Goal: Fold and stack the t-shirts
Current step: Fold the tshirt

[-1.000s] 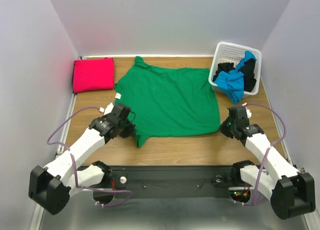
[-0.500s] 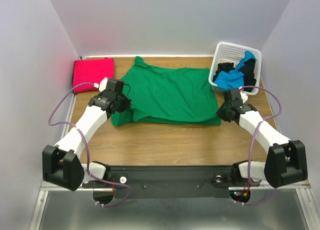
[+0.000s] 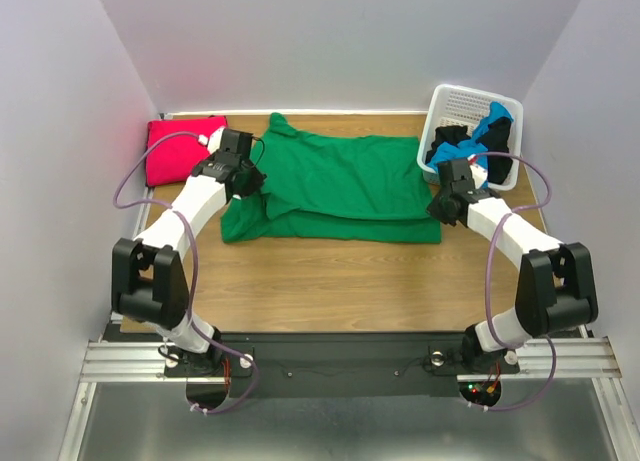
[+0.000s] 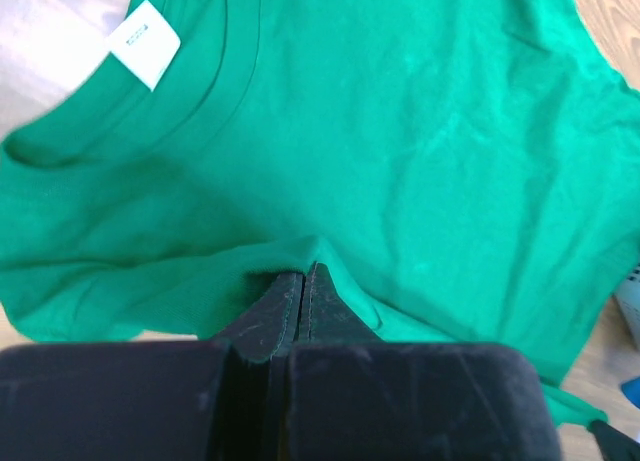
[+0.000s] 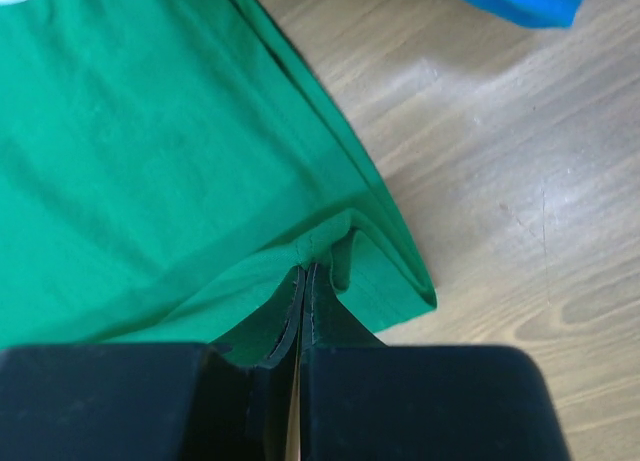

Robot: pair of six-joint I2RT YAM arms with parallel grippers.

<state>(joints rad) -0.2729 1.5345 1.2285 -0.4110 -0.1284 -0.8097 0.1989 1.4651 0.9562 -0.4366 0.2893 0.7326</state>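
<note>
A bright green t-shirt point(image 3: 340, 186) lies across the middle of the table with its near edge folded back over itself. My left gripper point(image 3: 243, 183) is shut on the shirt's left near hem, the cloth point(image 4: 320, 161) pinched at the tips. My right gripper point(image 3: 440, 206) is shut on the right near hem, where the green cloth point(image 5: 180, 161) bunches at the fingertips point(image 5: 312, 276). A folded magenta-red t-shirt point(image 3: 178, 149) rests at the far left. Blue point(image 3: 462, 163) and black point(image 3: 450, 139) t-shirts lie heaped in the basket.
A white lattice basket point(image 3: 460, 103) stands at the far right corner, close beside my right gripper. Grey walls close in the table on the left, back and right. Bare wood point(image 3: 330, 276) stretches between the shirt and the arm bases.
Both grippers have carried the shirt's near hem away from the bases toward the far side. The lower part of the green shirt now lies doubled over the upper part.
</note>
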